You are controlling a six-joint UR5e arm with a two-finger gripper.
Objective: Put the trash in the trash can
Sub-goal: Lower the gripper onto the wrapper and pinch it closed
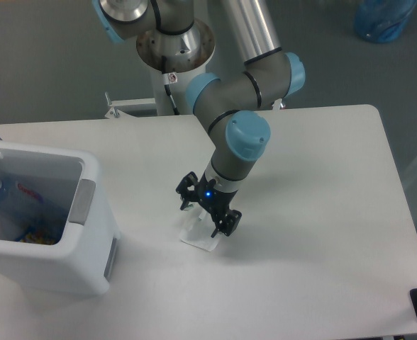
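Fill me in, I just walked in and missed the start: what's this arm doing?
The arm is clearing trash into the white trash can at the table's left, which already holds a bottle. Its gripper hangs open, fingers spread on either side of the crumpled white wrapper lying on the table. The wrapper has not been grasped or lifted yet.

Robotics lab: pedestal-mounted arm [226, 71], bare white table [322, 212], grey floor [45, 64].

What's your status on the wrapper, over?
Hand open, straddling the wrapper, not gripped. Wrapper flat on table. Bin to the left, bottle already inside. Path unobstructed.
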